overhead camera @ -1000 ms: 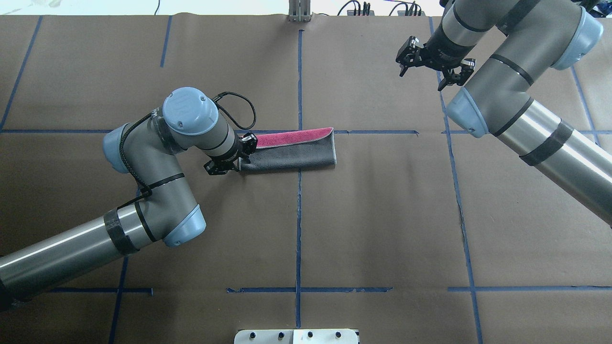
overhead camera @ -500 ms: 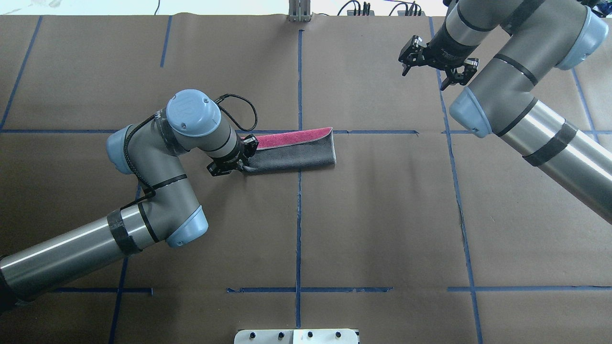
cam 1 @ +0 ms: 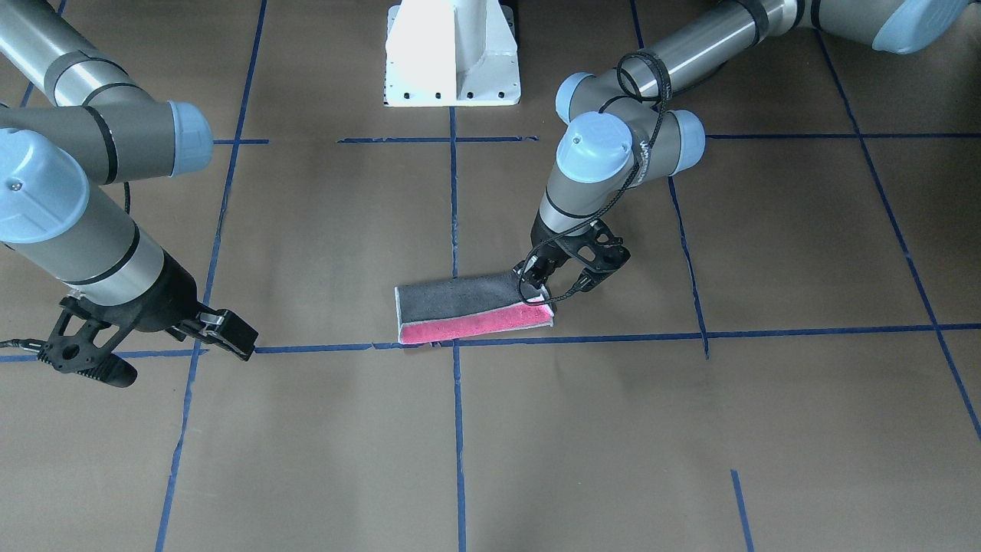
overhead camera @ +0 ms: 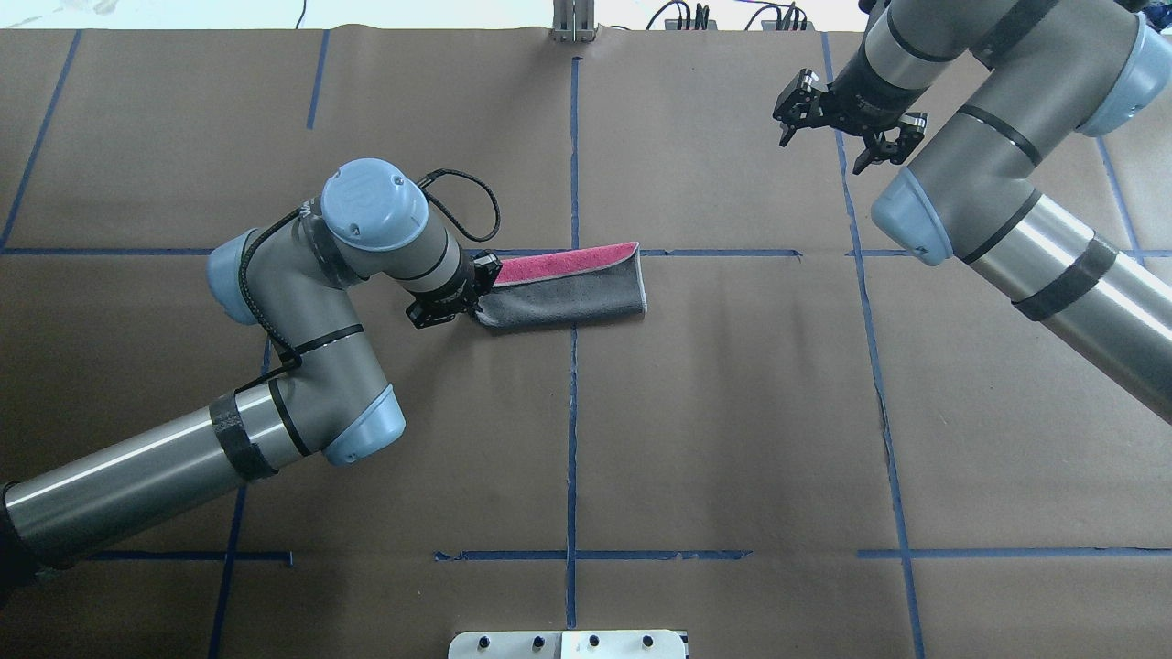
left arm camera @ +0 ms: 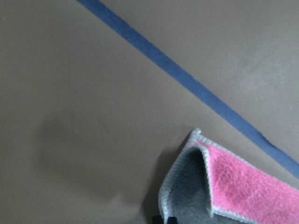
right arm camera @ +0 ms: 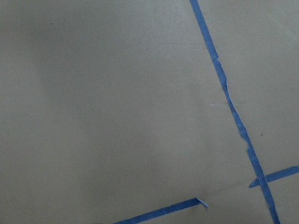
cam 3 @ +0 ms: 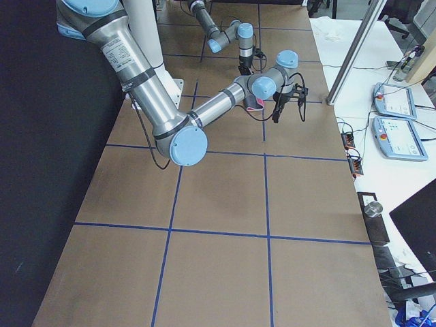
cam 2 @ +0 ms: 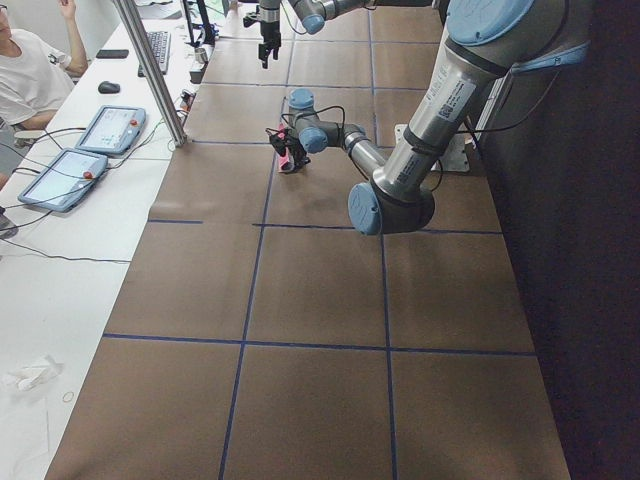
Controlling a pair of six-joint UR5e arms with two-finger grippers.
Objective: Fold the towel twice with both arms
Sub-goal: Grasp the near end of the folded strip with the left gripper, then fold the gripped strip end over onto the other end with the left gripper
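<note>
The small pink-and-grey terry towel [overhead camera: 568,295] had 1 fold done, 1 left. The black left gripper [overhead camera: 469,300] pinched its end; the black right gripper [overhead camera: 824,146] hung spread near the far edge.

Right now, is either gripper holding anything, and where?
Left gripper grips the towel at its short end, on the robot's left. Right gripper is open, holding nothing.

Shows near left arm [cam 2: 440,100] bent at elbow, left gripper [cam 2: 281,148] at the towel [cam 2: 291,157] — pink visible — and far right gripper [cam 2: 266,52] hanging over the brown table [cam 2: 300,350].
</note>
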